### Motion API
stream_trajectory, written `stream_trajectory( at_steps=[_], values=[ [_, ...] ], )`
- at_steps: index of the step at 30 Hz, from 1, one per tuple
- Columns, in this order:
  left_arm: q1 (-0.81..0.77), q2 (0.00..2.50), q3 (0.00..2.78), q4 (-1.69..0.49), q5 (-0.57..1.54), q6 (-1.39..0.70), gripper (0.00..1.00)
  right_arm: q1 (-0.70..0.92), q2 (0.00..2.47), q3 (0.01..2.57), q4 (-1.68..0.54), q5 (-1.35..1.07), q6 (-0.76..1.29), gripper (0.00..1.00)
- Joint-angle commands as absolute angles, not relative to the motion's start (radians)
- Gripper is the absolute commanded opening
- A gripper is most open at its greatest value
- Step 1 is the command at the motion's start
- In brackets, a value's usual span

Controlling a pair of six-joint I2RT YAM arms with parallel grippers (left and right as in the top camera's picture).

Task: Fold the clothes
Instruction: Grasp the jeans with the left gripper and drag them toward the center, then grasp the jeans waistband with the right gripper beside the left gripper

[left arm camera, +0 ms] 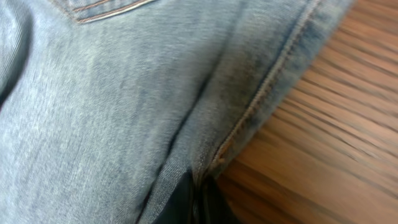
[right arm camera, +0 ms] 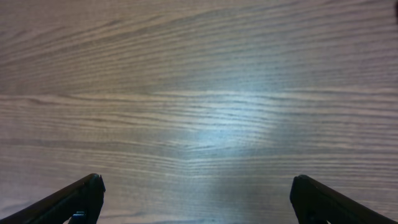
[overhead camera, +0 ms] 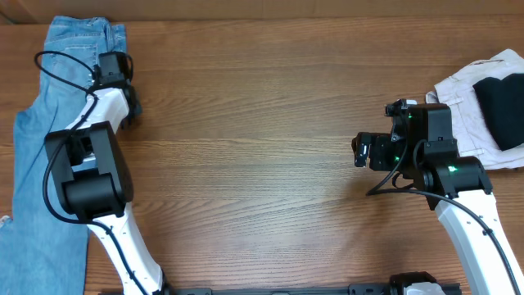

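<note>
Long light-blue denim jeans (overhead camera: pixel 33 147) lie lengthwise along the left edge of the brown wood-grain table (overhead camera: pixel 262 123), waist toward the far side, legs running to the near edge. They are partly covered by the white-and-black left arm (overhead camera: pixel 90 172). Not yet folded, as far as the overhead view shows.

White-and-black right arm (overhead camera: pixel 450 172) sits on the right side, well apart from the jeans. Beside it, at the far right edge, lies a crumpled off-white garment (overhead camera: pixel 463 90) with a black garment (overhead camera: pixel 503 106) on top of it. Neither is touched.

Left gripper (left arm camera: pixel 200 186): clenched on the denim. The left wrist view shows the dark fingertips pinching the cloth just beside the orange-stitched side seam, where the jeans meet bare wood. A pocket corner shows at the top of that view.

Right gripper (right arm camera: pixel 196 180): released, jaws wide apart, over bare table, holding nothing.

Judgement: step in hand is taking hold of the inner edge, either to draw the jeans toward the centre or to begin the first fold.
- One pinch point will let the heavy denim sag and twist, so bring the right gripper across to take the same edge further along.
- Hold on the seam, where the cloth is thickest.
- Lift low and move slowly.
- Risk: legs dragging off the near edge.
</note>
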State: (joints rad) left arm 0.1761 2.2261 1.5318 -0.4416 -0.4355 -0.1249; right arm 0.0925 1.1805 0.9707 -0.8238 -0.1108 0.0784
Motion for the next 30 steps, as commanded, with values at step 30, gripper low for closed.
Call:
stream_trajectory(
  at_steps=[30],
  values=[
    [-0.719,1.967,1.515,-1.038,0.123,0.315,0.04,0.096,1.175,1.003,-0.646,0.032,0.138,1.0]
  ],
)
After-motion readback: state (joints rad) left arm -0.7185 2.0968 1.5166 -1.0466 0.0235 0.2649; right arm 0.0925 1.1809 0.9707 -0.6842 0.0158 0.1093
